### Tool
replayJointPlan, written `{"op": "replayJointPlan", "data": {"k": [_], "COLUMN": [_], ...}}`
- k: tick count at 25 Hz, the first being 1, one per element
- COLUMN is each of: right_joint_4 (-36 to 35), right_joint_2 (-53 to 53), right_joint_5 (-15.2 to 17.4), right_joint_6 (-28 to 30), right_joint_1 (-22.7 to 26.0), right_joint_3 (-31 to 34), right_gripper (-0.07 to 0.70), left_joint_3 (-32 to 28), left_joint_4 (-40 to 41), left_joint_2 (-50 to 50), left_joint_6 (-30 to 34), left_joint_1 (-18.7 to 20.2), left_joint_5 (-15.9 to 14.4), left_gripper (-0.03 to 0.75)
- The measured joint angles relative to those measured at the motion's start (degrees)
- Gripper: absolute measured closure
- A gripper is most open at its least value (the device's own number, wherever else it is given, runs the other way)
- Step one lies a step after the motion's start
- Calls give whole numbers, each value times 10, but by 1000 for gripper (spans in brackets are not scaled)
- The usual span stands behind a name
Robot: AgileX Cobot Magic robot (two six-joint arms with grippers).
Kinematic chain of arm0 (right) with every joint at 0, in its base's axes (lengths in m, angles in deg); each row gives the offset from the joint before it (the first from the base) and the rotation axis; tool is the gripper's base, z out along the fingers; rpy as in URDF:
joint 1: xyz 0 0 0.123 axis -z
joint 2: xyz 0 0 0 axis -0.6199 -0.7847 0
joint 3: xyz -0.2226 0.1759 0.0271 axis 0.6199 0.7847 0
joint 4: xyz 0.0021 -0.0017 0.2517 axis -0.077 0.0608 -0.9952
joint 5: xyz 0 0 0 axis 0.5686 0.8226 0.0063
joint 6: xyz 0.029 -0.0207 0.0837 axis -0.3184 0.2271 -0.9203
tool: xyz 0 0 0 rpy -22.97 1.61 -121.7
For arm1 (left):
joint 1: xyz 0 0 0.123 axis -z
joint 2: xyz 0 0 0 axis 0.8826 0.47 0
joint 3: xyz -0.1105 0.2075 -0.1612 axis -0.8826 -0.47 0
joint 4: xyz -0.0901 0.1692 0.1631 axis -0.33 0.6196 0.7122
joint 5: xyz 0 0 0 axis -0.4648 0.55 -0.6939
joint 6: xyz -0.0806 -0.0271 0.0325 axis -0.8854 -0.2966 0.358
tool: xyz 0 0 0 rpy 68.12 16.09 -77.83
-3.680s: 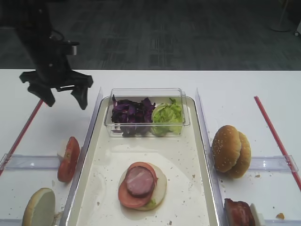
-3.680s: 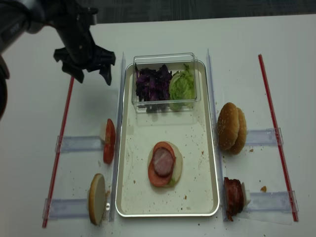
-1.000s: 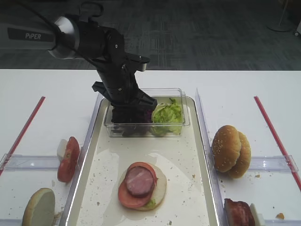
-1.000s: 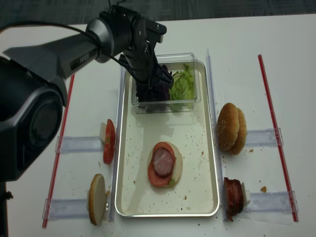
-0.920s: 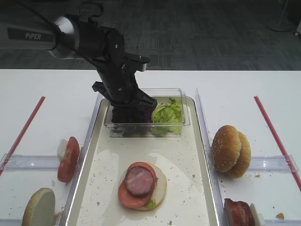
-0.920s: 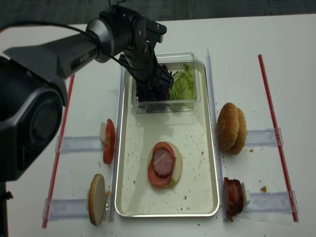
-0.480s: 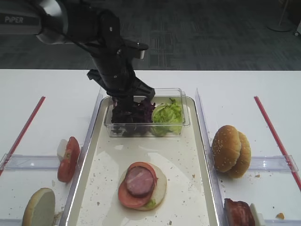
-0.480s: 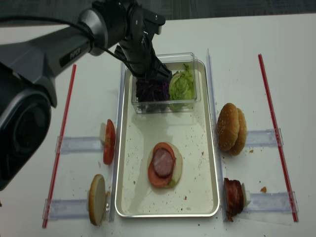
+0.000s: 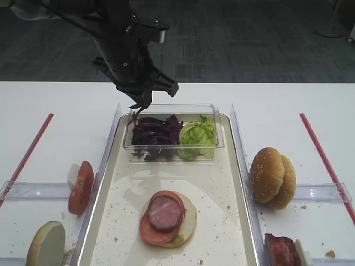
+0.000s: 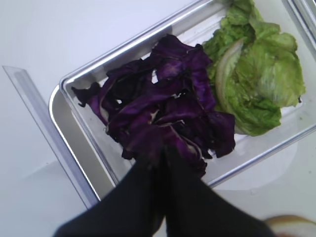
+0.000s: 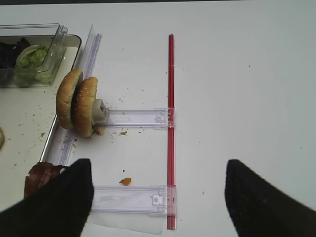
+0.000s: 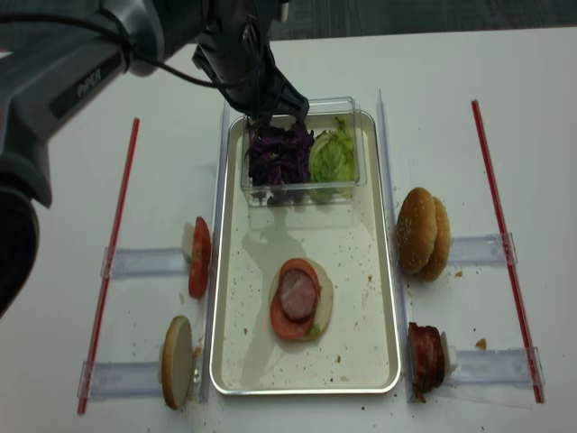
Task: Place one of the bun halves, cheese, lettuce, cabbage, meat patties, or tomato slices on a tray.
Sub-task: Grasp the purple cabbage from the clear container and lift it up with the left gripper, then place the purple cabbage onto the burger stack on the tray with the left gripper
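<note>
My left gripper (image 9: 138, 105) hangs shut just above the back left corner of the clear tub (image 9: 219, 133), with a thin strip of purple cabbage (image 9: 135, 114) pinched at its tips. In the left wrist view the shut fingers (image 10: 148, 177) point at the cabbage heap (image 10: 168, 98) beside the lettuce (image 10: 256, 74). The cream tray (image 9: 222, 221) carries a bun half topped with a tomato slice and a meat patty (image 9: 165, 213). My right gripper (image 11: 158, 165) is open over bare table, right of the bun halves (image 11: 76, 101).
Tomato slices (image 9: 81, 187) and a bun half (image 9: 47, 244) stand in clear holders left of the tray. Meat patties (image 9: 282, 250) sit at the lower right. Red strips (image 9: 25, 155) (image 9: 327, 160) lie along both sides of the table.
The left gripper has moved right from over the table into the tub, shut on a bit of cabbage and risen out. The right arm's view gives no earlier frame.
</note>
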Motion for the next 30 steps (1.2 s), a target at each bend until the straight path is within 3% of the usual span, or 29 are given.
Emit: {"op": "replayJointPlan", "data": {"k": [8,11,17,22,30], "right_joint_4": [0,0,0,0,0], "right_joint_2": [0,0,0,0,0], "right_joint_5": [0,0,0,0,0], "right_joint_6": [0,-1,-2,-2,-2], "right_joint_1": [0,0,0,0,0], "right_joint_3": [0,0,0,0,0], "right_gripper": [61,61,61,61,61], "left_joint_3": [0,-20,-140,-242,-273], "left_joint_4": [0,-3,-20,-28,-29], "left_joint_2": [-2,-14,-91,-157,-171], "left_joint_6": [5,6,20,23,23], "left_joint_1": [0,0,2,28,72], "left_joint_5": [-55,-57,-23,14,38], "left_gripper": [723,723,723,723,723]}}
